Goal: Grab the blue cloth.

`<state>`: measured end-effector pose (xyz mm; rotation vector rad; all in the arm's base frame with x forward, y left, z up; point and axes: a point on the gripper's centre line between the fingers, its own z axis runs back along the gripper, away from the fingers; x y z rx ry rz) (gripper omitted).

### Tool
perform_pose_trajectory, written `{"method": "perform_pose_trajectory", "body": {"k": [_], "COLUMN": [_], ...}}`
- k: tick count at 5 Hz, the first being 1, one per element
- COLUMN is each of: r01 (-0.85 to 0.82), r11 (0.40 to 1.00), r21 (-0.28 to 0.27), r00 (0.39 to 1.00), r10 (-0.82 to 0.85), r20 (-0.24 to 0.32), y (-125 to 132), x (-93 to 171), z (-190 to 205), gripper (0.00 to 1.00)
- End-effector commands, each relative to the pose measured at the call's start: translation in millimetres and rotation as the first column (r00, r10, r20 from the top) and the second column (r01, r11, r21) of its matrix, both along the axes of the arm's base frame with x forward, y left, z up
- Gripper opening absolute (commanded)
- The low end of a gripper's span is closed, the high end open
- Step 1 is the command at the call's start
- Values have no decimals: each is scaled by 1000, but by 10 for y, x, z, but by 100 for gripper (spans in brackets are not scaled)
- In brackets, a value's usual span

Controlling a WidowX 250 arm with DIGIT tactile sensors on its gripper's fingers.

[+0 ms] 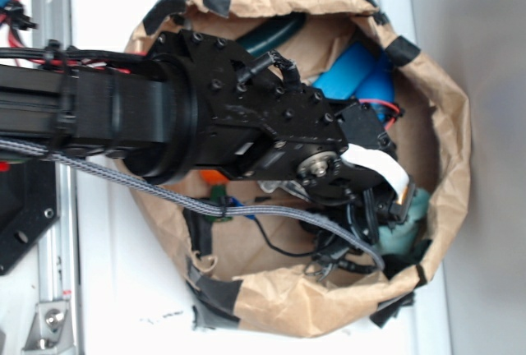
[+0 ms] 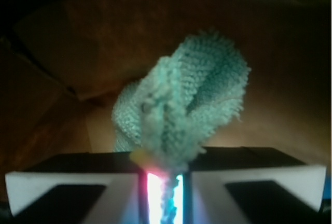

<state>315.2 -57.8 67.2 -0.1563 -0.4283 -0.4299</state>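
Note:
The blue cloth [image 2: 187,94] is a fuzzy teal rag bunched up in front of the wrist camera. A fold of it runs down between the two white fingers, with a small yellowish spot at the pinch. My gripper [image 2: 165,164] is shut on it. Behind it in the wrist view is the brown paper of the bag. In the exterior view the black arm reaches into the paper bag [image 1: 448,108], and my gripper [image 1: 388,214] is low at the bag's right side. There the cloth [image 1: 413,222] shows as a pale teal patch, mostly hidden by the arm.
Smooth blue bottles [image 1: 355,71] lie at the bag's upper right, and a dark teal object [image 1: 275,33] lies near the top rim. A small orange thing [image 1: 215,177] and dark metal pieces [image 1: 329,263] sit under the arm. Black tape patches hold the rim.

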Motion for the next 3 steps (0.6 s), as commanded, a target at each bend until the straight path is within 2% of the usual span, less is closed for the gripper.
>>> {"method": "perform_pose_trajectory", "body": {"k": [1,2,3], "r01": [-324,-371,-325], "r11": [946,923,937], "r21": [28,104,126], "r00": [946,894,909], "r10": [325,385,346], "r20": [-7,-228,-234], "y": [509,469,357], "x": [-334,-326,-329], "z": [1224,1614,1602], "gripper": [0,0,0]}}
